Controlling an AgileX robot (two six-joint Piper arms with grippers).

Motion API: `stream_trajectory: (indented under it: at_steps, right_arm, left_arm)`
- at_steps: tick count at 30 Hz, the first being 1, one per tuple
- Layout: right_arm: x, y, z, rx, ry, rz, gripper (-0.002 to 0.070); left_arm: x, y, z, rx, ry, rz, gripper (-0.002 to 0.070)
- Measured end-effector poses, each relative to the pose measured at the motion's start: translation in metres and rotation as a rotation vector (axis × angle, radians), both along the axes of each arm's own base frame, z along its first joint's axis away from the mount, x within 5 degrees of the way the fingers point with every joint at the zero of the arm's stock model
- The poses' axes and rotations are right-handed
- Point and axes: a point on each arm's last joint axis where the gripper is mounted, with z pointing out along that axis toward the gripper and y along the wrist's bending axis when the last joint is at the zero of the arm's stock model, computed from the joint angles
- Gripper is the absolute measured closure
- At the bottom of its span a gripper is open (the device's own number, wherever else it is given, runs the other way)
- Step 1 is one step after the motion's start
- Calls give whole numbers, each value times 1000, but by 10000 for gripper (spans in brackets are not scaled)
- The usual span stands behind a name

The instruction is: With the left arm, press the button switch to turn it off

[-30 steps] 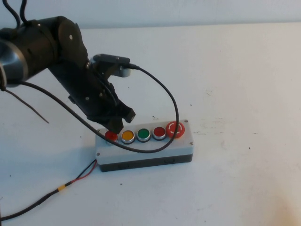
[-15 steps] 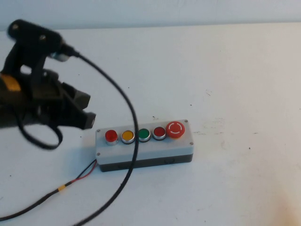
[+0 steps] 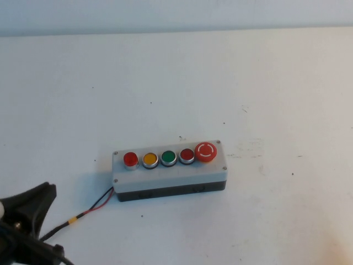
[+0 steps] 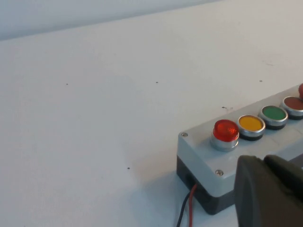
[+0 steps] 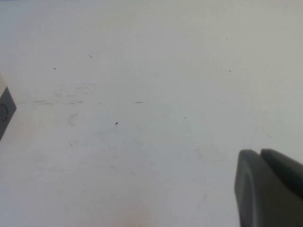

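Left gripper (image 3: 25, 221) raised above the counter's near-left corner, empty, opening unclear; right gripper (image 5: 270, 189) off to the side, likewise unclear; best pressing squarely down on the button switch (image 3: 130, 159) at the grey box's (image 3: 171, 176) left end, mid-counter.

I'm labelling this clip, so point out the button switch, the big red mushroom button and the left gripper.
button switch (image 3: 130, 159): high view, on its red cap.
big red mushroom button (image 3: 206, 151): high view, cap centre.
left gripper (image 4: 267, 189): left wrist view, on its black fingertip area beside the box.
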Motion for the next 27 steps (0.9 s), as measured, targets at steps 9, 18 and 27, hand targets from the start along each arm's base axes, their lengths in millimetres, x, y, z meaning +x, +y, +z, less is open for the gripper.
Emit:
stream_trajectory:
  at_steps: [9, 18, 27]
  right_arm:
    - [0, 0, 0, 0, 0, 0, 692]
    - [0, 0, 0, 0, 0, 0, 692]
    - [0, 0, 0, 0, 0, 0, 692]
  left_arm:
    - [-11, 8, -43, 16, 32, 32, 678]
    - [-12, 15, -43, 1, -187, 91, 678]
    - [-35, 31, -33, -7, -414, 163, 678]
